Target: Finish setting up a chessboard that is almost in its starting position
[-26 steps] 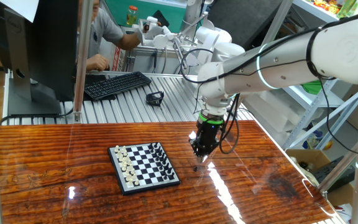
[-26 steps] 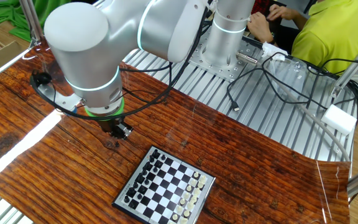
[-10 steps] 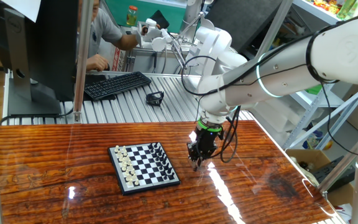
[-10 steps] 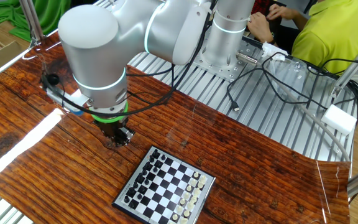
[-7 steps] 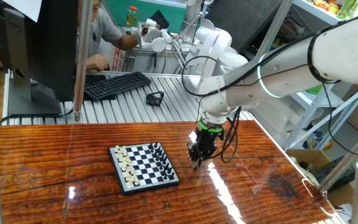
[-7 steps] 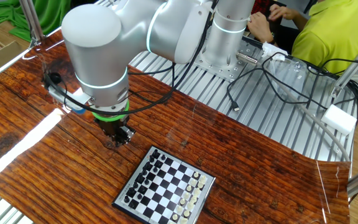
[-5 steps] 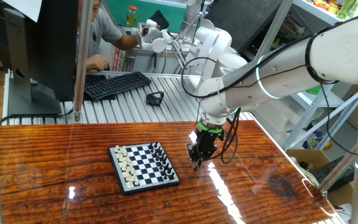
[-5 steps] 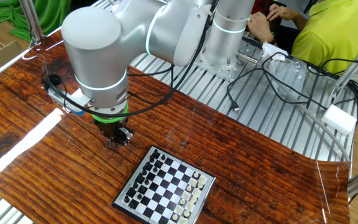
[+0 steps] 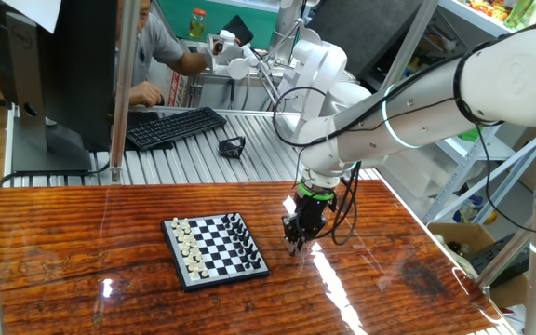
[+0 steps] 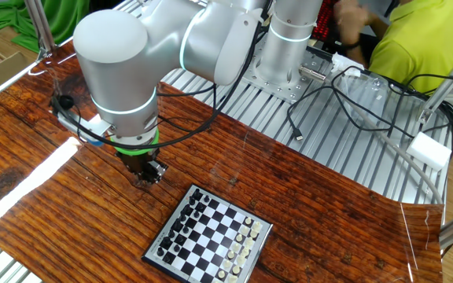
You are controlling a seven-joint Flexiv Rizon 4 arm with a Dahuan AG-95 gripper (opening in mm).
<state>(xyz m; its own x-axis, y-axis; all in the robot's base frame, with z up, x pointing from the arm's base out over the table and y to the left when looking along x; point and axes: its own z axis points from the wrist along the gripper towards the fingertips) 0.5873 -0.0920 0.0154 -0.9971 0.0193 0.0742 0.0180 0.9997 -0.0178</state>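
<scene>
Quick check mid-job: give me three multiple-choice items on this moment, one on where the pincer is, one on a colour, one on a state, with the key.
1. Where is the pincer?
A. Over the middle of the chessboard
B. Low over the wooden table, beside the chessboard's black-piece edge
C. Above the keyboard

2. What colour is the chessboard frame?
A. Red
B. White
C. Black

3. How does the chessboard lie?
A. Flat on the table
B. Tipped on its edge
C. Lifted by the arm

Key: B, its tip sits off the board in both views; C, a black border rings the squares; A, it rests flat on the wood.
</scene>
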